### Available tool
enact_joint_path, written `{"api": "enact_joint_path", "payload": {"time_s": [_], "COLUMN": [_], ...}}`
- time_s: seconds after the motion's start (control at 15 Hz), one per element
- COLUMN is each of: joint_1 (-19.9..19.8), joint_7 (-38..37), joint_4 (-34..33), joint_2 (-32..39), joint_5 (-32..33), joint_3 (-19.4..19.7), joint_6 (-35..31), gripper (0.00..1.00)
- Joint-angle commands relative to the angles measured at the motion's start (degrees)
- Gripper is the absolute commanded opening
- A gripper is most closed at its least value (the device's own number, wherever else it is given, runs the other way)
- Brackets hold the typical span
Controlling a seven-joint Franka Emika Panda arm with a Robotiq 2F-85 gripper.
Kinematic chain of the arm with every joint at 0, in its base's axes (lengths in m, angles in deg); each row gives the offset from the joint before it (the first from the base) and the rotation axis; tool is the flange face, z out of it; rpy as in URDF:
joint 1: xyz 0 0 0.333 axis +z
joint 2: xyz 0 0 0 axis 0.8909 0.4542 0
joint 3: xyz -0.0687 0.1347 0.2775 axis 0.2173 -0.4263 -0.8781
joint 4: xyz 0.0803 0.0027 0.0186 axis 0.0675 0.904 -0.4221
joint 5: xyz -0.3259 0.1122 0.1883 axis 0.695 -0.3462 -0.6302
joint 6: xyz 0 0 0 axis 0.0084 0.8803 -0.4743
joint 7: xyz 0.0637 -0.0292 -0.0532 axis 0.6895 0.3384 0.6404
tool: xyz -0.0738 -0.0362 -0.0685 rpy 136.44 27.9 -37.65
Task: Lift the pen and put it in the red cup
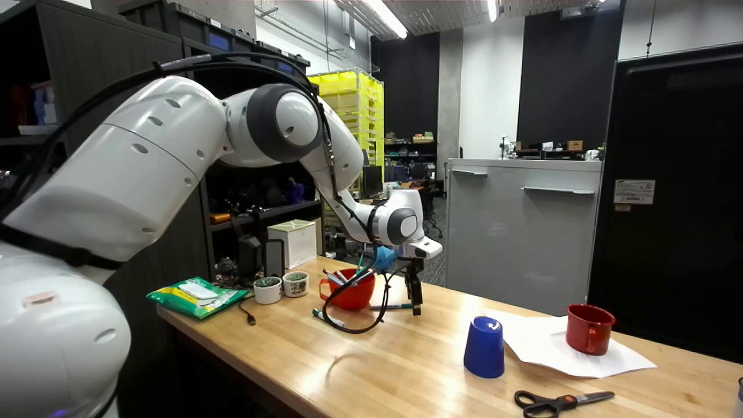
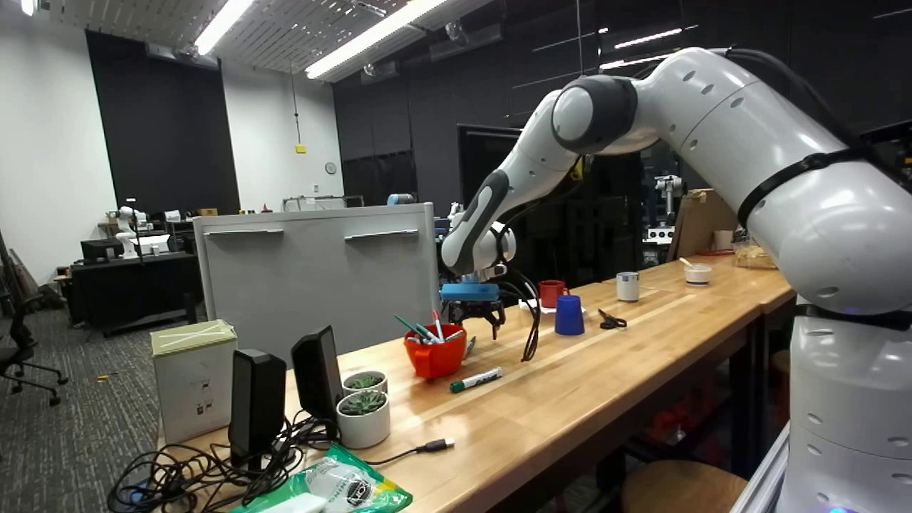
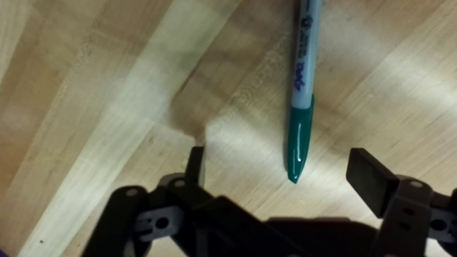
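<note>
The pen [image 3: 303,75] is slim, with a grey-white barrel and a dark green cap. It lies on the table beside the red cup, and shows in both exterior views [image 1: 396,306] [image 2: 470,346], partly hidden by the cup in the latter. The wide red cup [image 1: 354,297] stands upright with several pens in it; it also shows here [image 2: 436,361]. My gripper [image 3: 276,157] is open and empty, above the table at the pen's capped end. In the wrist view the cap tip lies between the two fingers, touching neither. The gripper shows in both exterior views [image 1: 414,307] [image 2: 484,324].
A thick white marker with a green cap [image 2: 476,380] lies in front of the red cup. Two potted plants [image 1: 281,287] and speakers [image 2: 285,399] stand nearby. A blue cup [image 1: 484,348], maroon cup [image 1: 589,331] on white paper [image 1: 540,342], and scissors [image 1: 560,402] lie farther along.
</note>
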Motion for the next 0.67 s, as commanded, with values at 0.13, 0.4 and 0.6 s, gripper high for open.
{"api": "enact_joint_path", "payload": {"time_s": [0.13, 0.4, 0.6], "joint_1": [-0.12, -0.05, 0.04], "joint_7": [0.99, 0.81, 0.42], "joint_4": [-2.42, -3.69, -4.57], "joint_2": [1.70, 2.01, 2.13], "joint_5": [-1.88, -1.78, -1.79], "joint_3": [0.62, 0.66, 0.68], "joint_6": [2.55, 3.75, 4.71], "gripper": [0.75, 0.53, 0.29]}}
